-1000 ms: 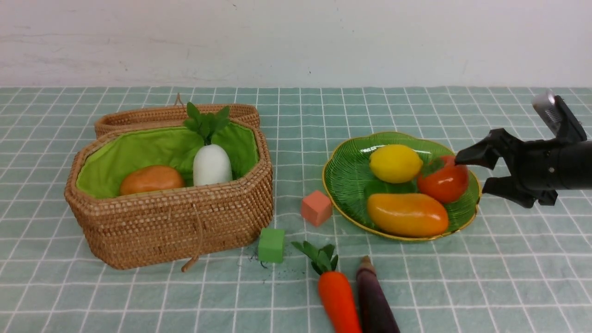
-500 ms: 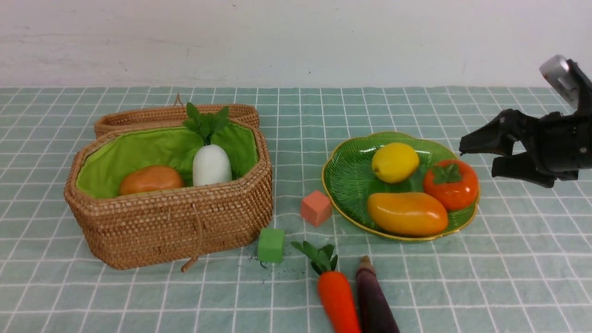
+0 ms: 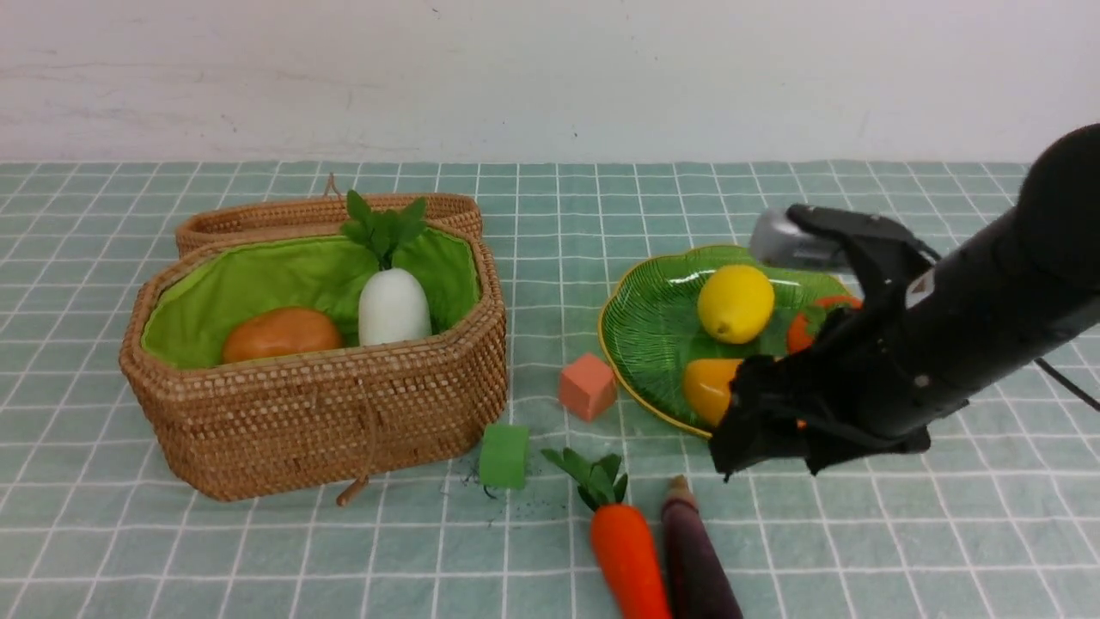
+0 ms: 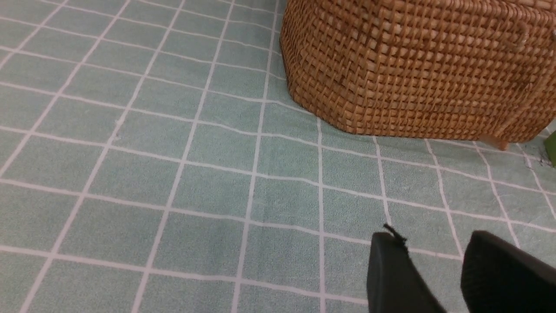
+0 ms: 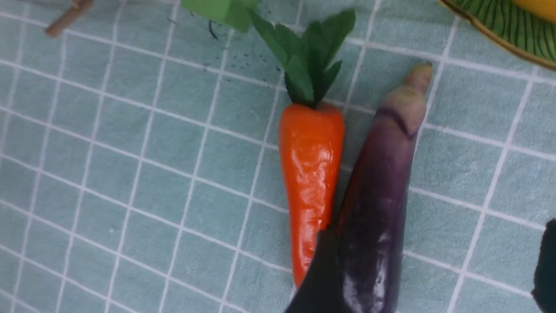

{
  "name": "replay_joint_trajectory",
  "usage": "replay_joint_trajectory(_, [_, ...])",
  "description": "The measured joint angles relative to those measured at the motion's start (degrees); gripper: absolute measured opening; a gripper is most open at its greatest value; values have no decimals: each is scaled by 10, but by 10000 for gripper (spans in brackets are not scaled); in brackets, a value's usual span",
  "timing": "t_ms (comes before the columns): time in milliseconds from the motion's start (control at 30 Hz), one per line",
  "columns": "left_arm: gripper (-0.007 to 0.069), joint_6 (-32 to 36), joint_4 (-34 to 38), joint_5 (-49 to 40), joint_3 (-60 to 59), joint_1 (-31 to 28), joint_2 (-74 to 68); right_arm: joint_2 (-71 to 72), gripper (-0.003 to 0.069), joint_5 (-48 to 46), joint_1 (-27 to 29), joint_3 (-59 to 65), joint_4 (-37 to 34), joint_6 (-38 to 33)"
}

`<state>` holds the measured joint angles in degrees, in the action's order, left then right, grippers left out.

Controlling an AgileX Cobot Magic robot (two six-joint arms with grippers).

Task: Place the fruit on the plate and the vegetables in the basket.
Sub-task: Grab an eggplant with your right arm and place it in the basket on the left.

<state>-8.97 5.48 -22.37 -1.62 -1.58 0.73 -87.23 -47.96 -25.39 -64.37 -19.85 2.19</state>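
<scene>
Saw the basket (image 3: 326,404) on the left half of the tabletop (image 3: 172,550), open, with the lid (image 3: 258,219) just behind it. Found the potato (image 3: 281,334) and the radish (image 3: 394,307) inside, side by side on the green lining (image 3: 258,275).

Saw the plate (image 3: 653,327) on the right half. Counted all three fruits on it: lemon (image 3: 736,303) at the back, mango (image 3: 709,387) at the front, persimmon (image 3: 801,334) toward the right edge. Saw only bits of the mango and persimmon behind the black arm (image 3: 962,335).

Spotted the carrot (image 3: 629,559) and the eggplant (image 3: 694,559) lying side by side, touching, at the front edge of the tabletop near the middle, tops pointing to the back edge. Noticed a pink cube (image 3: 588,387) just beside the plate's left rim and a green cube (image 3: 504,456) near the basket's front right corner.

Found the right gripper (image 3: 769,456) well above the eggplant, in front of the plate, fingers spread wide, one on each side of the eggplant, gripping nothing.

Saw the left gripper (image 4: 434,237) over bare checked cloth (image 4: 173,182) near the basket's wall, fingers a little way apart, holding nothing.
</scene>
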Motion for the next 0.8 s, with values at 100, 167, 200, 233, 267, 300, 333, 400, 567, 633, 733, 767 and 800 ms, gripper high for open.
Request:
replay_joint_trajectory(100, [237,0,0,0,0,0,0,-18,591,31,-39,15,46,59])
replay_joint_trajectory(167, [237,0,0,0,0,0,0,-26,591,41,-50,21,57,77])
replay_joint_trajectory(200, [237,0,0,0,0,0,0,-38,591,53,-61,29,67,101])
replay_joint_trajectory(233, [237,0,0,0,0,0,0,-48,591,58,-66,31,73,112])
replay_joint_trajectory(267, [237,0,0,0,0,0,0,-61,591,64,-69,32,75,120])
replay_joint_trajectory(300, [237,0,0,0,0,0,0,-70,591,68,-70,32,78,124])
replay_joint_trajectory(333, [237,0,0,0,0,0,0,-82,591,72,-71,33,83,125])
replay_joint_trajectory(400, [237,0,0,0,0,0,0,-101,591,77,-71,33,88,125])
replay_joint_trajectory(567, [237,0,0,0,0,0,0,-162,587,80,-72,33,99,126])
replay_joint_trajectory(633, [237,0,0,0,0,0,0,-170,561,74,-72,31,103,125])
replay_joint_trajectory(733, [237,0,0,0,0,0,0,-171,498,70,-72,30,105,120])
replay_joint_trajectory(767, [237,0,0,0,0,0,0,-171,408,66,-72,30,107,117])
replay_joint_trajectory(800, [237,0,0,0,0,0,0,-171,376,64,-72,30,107,117])
